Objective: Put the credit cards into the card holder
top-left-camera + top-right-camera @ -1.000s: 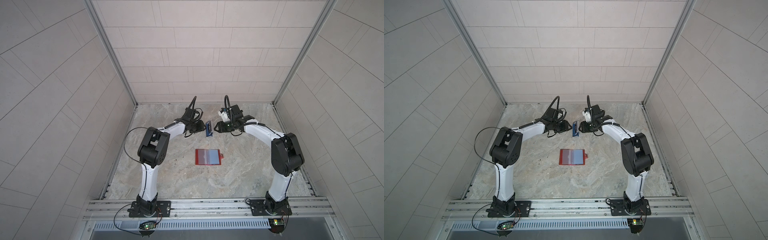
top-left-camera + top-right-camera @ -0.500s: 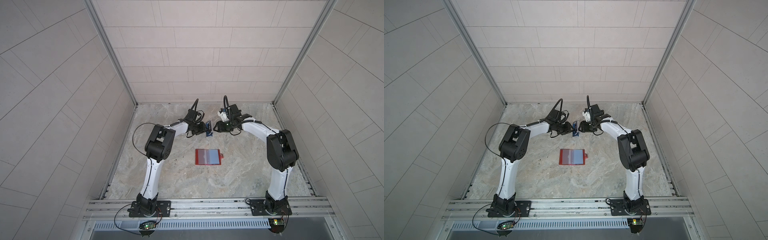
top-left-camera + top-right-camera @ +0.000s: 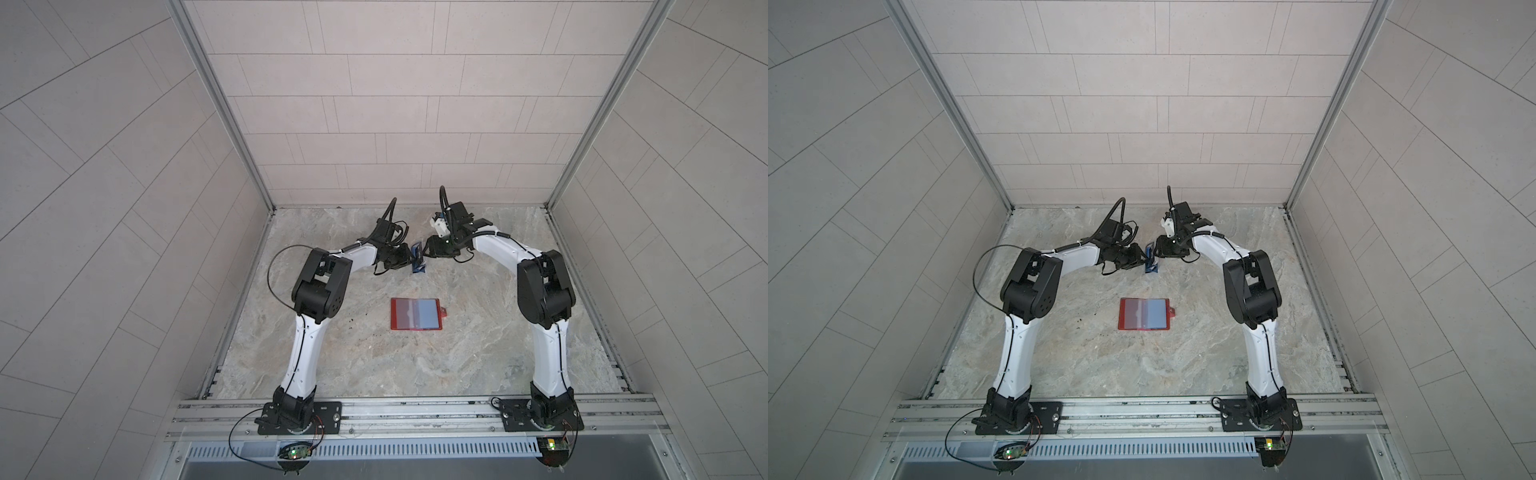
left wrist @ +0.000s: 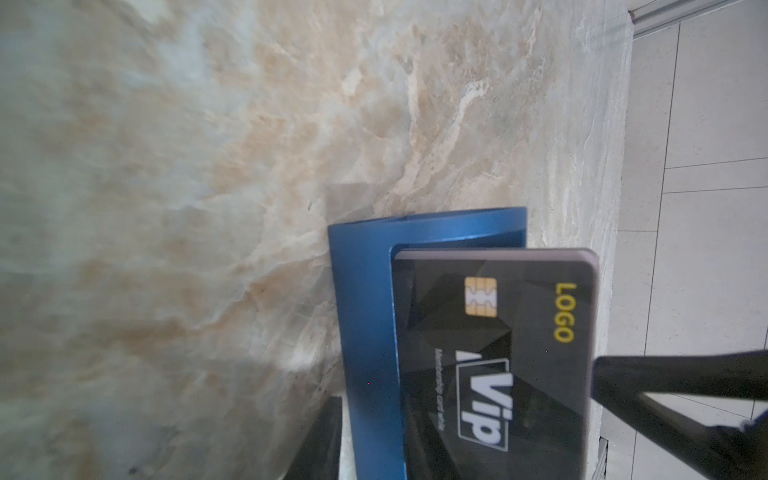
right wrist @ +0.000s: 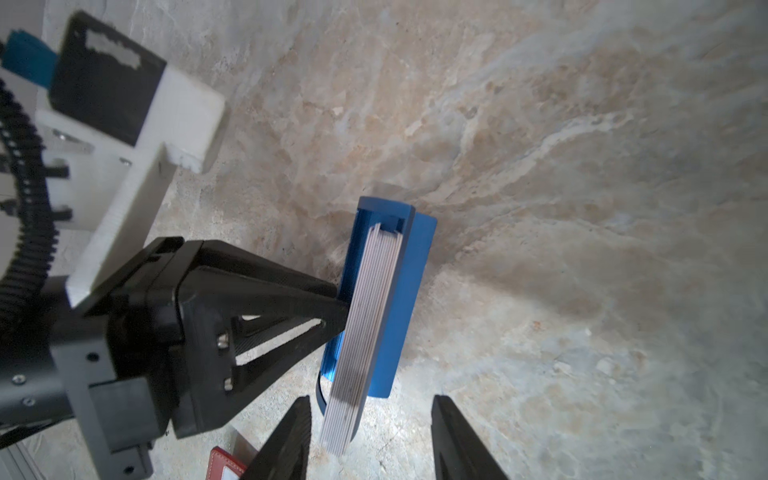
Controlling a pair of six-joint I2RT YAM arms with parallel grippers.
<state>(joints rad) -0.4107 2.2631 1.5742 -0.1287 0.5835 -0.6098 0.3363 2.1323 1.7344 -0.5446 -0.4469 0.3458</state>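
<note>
The red card holder (image 3: 415, 313) (image 3: 1144, 313) lies open mid-floor, its left half reddish and its right half pale blue under clear sleeves. A stack of credit cards (image 5: 365, 316) stands in a small blue stand (image 3: 417, 259) (image 4: 365, 311), with the black VIP card (image 4: 498, 353) at the front. My left gripper (image 3: 409, 262) reaches in from the left, its tips against the front of the stack. One finger (image 4: 322, 440) shows beside the stand's front lip, and its grip is hidden. My right gripper (image 5: 371, 398) is open, astride the stack's near end without touching it.
The stand sits toward the back of the marble floor (image 3: 457, 353), with tiled walls on three sides. Open floor separates the stand from the card holder. A red corner of the holder (image 5: 220, 461) shows in the right wrist view. The metal rail (image 3: 415, 411) with both arm bases runs along the front.
Both arms have drawn inward toward the blue stand, elbows shifting toward the middle. The stand and the card holder have not moved.
</note>
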